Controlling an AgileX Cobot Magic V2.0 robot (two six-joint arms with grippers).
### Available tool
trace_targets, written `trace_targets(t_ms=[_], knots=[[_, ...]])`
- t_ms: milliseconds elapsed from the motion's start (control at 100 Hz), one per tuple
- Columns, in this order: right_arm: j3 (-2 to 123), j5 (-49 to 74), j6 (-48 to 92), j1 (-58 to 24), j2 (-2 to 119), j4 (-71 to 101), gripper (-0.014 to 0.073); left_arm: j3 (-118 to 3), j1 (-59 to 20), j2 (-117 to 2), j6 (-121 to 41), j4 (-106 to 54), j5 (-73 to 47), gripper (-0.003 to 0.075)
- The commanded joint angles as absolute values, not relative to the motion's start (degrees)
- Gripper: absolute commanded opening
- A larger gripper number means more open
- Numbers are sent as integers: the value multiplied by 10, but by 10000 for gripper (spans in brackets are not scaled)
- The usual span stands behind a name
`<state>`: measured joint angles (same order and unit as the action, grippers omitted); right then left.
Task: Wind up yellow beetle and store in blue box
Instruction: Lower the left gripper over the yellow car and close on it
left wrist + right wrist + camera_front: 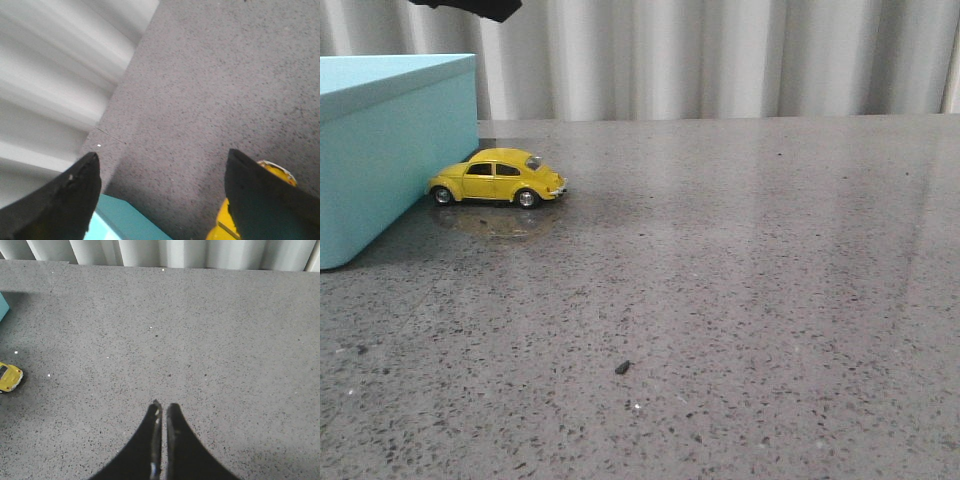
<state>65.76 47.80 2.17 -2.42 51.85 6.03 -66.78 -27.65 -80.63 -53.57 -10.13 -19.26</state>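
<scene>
The yellow beetle (500,178) stands on its wheels on the grey table, its nose close to the corner of the blue box (380,150) at the left. My left gripper (162,162) is open and hangs above them; a bit of the beetle (225,225) shows behind one finger and the blue box corner (130,222) lies below. A dark part of the left arm (470,7) shows at the top of the front view. My right gripper (162,407) is shut on nothing, over bare table, with the beetle (9,377) far off to its side.
A grey speckled table (740,280) runs back to a pale pleated curtain (720,55). A small dark speck (622,367) lies near the front. The box corner (3,305) just shows in the right wrist view.
</scene>
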Motion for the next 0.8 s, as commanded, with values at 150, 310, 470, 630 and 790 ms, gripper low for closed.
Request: trace_targets(t_ms=[150,310,470,630,790], knots=[[672,430,27,-24,512,57,-61,-690,-283,-790,-537,-111,-276,480],[672,430,27,-24,512,57,-61,-690,-295,-794,-583,-102,-339,480],[672,427,27,-24,512,57,-61,-690,-296,-815,-586,-75,-345,480],[672,427,27,-24,512,57,-61,-691,-296,-843,-580,11,-326,480],[672,427,27,-24,512,57,-61,-709,-296,-869,-578,15,-326,480]])
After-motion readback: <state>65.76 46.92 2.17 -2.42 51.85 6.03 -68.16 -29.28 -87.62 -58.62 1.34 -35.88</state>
